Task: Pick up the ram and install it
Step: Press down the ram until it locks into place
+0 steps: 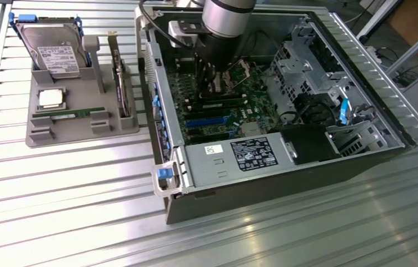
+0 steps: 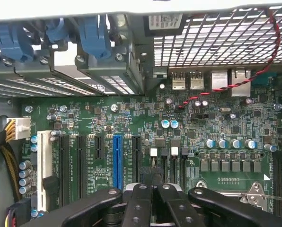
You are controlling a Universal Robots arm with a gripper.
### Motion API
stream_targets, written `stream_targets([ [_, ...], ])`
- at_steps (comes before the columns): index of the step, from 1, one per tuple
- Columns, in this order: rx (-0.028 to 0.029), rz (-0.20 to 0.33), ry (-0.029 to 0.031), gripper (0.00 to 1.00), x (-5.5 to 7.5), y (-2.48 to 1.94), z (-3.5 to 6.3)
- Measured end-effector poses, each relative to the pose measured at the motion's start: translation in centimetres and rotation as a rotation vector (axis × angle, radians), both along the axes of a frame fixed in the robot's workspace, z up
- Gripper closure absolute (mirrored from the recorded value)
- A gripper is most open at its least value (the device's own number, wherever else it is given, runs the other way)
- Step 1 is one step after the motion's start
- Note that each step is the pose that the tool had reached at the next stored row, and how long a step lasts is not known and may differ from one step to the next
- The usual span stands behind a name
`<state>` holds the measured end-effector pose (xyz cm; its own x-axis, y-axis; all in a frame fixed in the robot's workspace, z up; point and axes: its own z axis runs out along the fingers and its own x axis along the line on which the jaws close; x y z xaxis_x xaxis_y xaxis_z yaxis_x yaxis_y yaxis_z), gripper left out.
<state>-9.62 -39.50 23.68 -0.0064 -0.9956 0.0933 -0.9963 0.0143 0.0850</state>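
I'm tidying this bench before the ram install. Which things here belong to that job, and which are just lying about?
Belongs to the job:
- ram, lying in the grey tray
- gripper, low over the motherboard
- open computer case holding that motherboard

Just lying about, all in the tray:
- hard drive
- silver processor chip
- upright card

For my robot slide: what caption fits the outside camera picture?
Robot arm's gripper reaches into the open computer case; a ram stick lies in the gray tray.
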Motion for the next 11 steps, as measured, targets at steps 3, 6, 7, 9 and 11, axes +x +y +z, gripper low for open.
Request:
stream_targets([
  [3,-0.0009,0.000,0.0045,0.90,0.0,-0.04,-0.62],
  [6,0.0005,0.000,0.0044,0.90,0.0,-0.02,-0.75],
  [7,0.0026,0.000,0.0030,0.90,0.0,0.01,-0.48],
  [9,-0.0001,0.000,0.0039,0.90,0.0,-0.02,0.80],
  [11,0.0001,0.000,0.0036,0.90,0.1,-0.03,1.28],
])
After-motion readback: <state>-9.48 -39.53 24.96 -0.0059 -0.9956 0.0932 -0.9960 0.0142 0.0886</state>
